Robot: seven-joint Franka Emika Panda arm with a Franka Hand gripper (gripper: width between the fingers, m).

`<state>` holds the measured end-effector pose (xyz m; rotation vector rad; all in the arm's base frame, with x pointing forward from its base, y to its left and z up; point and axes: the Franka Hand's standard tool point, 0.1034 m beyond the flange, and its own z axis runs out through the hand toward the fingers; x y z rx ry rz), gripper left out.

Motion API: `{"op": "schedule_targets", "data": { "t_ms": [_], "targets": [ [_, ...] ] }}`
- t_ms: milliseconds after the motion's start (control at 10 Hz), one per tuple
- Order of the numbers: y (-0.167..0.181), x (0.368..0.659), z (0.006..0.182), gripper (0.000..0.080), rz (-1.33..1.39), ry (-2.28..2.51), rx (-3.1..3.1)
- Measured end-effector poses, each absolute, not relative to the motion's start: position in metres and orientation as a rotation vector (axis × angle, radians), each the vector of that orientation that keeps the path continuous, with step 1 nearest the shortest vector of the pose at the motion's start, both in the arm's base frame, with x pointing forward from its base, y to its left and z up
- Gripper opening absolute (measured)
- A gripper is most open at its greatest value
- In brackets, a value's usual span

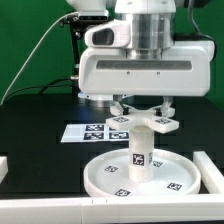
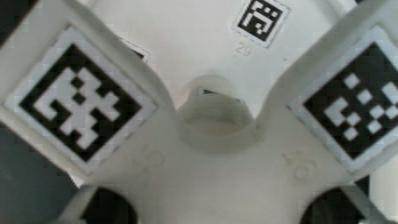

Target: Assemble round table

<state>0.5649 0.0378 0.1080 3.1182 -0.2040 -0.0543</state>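
Hand pointing straight down, its two fingers set fairly wide and standing on either side of the foot. The foot is held between the pads. Directly under the hand, the foot sits on top of the leg, which stands upright in the middle of the disc. The disc lies flat on the black worktop, below the hand. Beyond the disc, behind the fingers, lies the marker board. Wrist view: the foot fills the frame just beneath the hand, two branches each bearing a tag, with the upright leg between them.
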Motion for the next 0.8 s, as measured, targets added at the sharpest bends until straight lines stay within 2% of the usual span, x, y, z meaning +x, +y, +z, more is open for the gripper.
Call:
{"op": "schedule_targets", "data": {
  "t_ms": [600,800],
  "targets": [
    [0.0384,0.5645,0.1076,0.0442,-0.058,-0.252,3.113],
    [0.0371,0.5646,0.107,0.0442,-0.031,-0.495,3.085]
  ]
}}
